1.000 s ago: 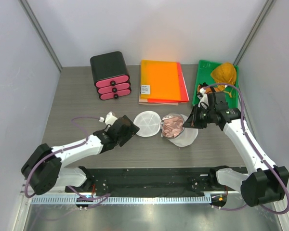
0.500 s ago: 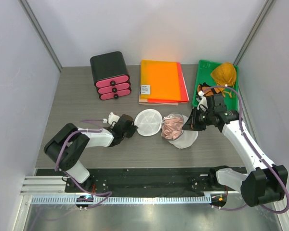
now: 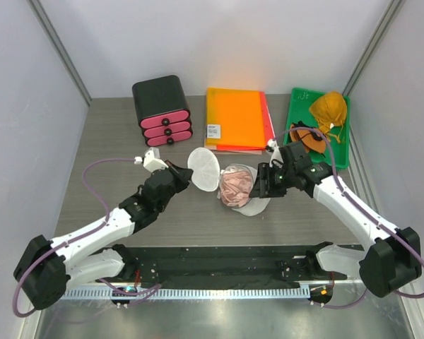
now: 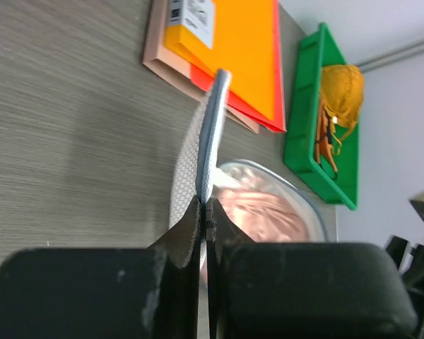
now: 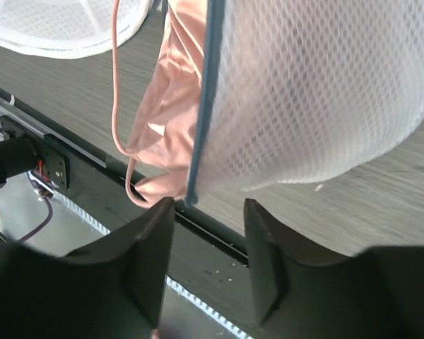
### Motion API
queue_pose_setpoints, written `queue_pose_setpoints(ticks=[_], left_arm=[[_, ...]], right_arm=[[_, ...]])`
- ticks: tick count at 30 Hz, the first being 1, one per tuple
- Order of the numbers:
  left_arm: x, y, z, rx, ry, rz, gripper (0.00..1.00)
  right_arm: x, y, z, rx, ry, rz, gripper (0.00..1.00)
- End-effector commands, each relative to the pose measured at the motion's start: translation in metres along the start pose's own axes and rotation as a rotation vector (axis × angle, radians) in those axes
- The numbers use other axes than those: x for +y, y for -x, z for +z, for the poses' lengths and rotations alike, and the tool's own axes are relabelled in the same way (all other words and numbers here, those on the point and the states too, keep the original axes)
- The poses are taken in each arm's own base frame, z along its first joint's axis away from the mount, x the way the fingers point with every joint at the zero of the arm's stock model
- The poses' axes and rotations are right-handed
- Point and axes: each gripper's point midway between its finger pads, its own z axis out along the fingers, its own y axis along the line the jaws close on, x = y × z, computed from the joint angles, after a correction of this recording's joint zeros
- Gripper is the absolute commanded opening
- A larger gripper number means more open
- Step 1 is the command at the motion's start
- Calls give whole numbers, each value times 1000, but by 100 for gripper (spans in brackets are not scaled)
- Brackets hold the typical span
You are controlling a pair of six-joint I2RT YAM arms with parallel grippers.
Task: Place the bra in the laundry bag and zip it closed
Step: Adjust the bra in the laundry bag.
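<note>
The laundry bag lies open at mid-table. Its lid half (image 3: 203, 169) stands tilted up on edge, and my left gripper (image 3: 178, 175) is shut on its rim. In the left wrist view that rim (image 4: 210, 134) runs edge-on up from my shut left gripper (image 4: 203, 206). The pink bra (image 3: 234, 185) fills the other mesh half (image 3: 253, 205), with a strap hanging out (image 5: 120, 106). My right gripper (image 3: 263, 187) sits at that half's right side. Its fingers (image 5: 155, 240) stand open, and the dark zipper rim (image 5: 203, 106) ends just beyond the tips of the right gripper (image 5: 208, 212).
A black box with pink drawers (image 3: 162, 111) stands at the back left. Orange folders (image 3: 237, 119) lie at the back middle. A green tray (image 3: 318, 138) holding an orange garment (image 3: 328, 107) is at the back right. A black rail (image 3: 212, 267) runs along the near edge.
The left gripper shut on the lid half's rim and raised it on edge. The bag slid left. The right gripper opened and let go of the bag's rim.
</note>
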Motion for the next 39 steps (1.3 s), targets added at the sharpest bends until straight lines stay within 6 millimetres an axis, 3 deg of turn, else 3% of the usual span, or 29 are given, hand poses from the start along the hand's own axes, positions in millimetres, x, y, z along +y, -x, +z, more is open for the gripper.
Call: queue_pose_setpoints(ticks=[1, 3, 4, 6, 8, 11, 12, 14, 15, 16, 18, 19, 21, 28, 30, 36, 39], left_arm=[[-2, 0, -21, 28, -33, 156, 0], [-8, 7, -34, 22, -63, 147, 0], [-12, 8, -37, 26, -78, 149, 0], [-12, 11, -44, 29, -82, 154, 0], [-18, 11, -48, 41, -108, 163, 0], [-23, 10, -52, 61, -130, 163, 0], [-25, 10, -53, 64, -134, 162, 0], [-27, 12, -54, 64, -137, 156, 0], [-27, 12, -55, 65, -138, 155, 0], [-29, 13, -56, 63, -146, 154, 0], [-30, 15, -58, 61, -149, 153, 0], [-35, 18, -60, 58, -160, 151, 0], [-38, 19, -63, 62, -170, 152, 0], [-59, 21, -73, 98, -235, 138, 0], [-62, 20, -75, 112, -242, 116, 0], [-71, 16, -84, 169, -264, 31, 0], [-89, 21, -92, 198, -299, -18, 0]], right_arm=[[3, 40, -12, -137, -125, -74, 63], [-9, 49, -21, -156, -226, -101, 68], [-6, 64, -30, -198, -255, -118, 68], [-9, 75, -38, -228, -344, -150, 68], [8, 89, -38, -253, -336, -183, 68], [40, 93, -18, -243, -277, -224, 66], [59, 88, -7, -219, -211, -252, 63], [71, 76, 19, -146, -135, -238, 54], [81, 74, 30, -141, -77, -238, 32], [77, 60, 42, -108, -76, -232, 23], [75, 56, 56, -118, -81, -227, 8], [72, 42, 63, -97, -92, -237, 7], [67, 34, 69, -102, -115, -248, 4], [48, 16, 97, -90, -127, -262, 1], [44, 21, 109, -136, -126, -255, 1], [7, 69, 132, -355, -364, -178, 1], [-14, 68, 147, -351, -461, -142, 1]])
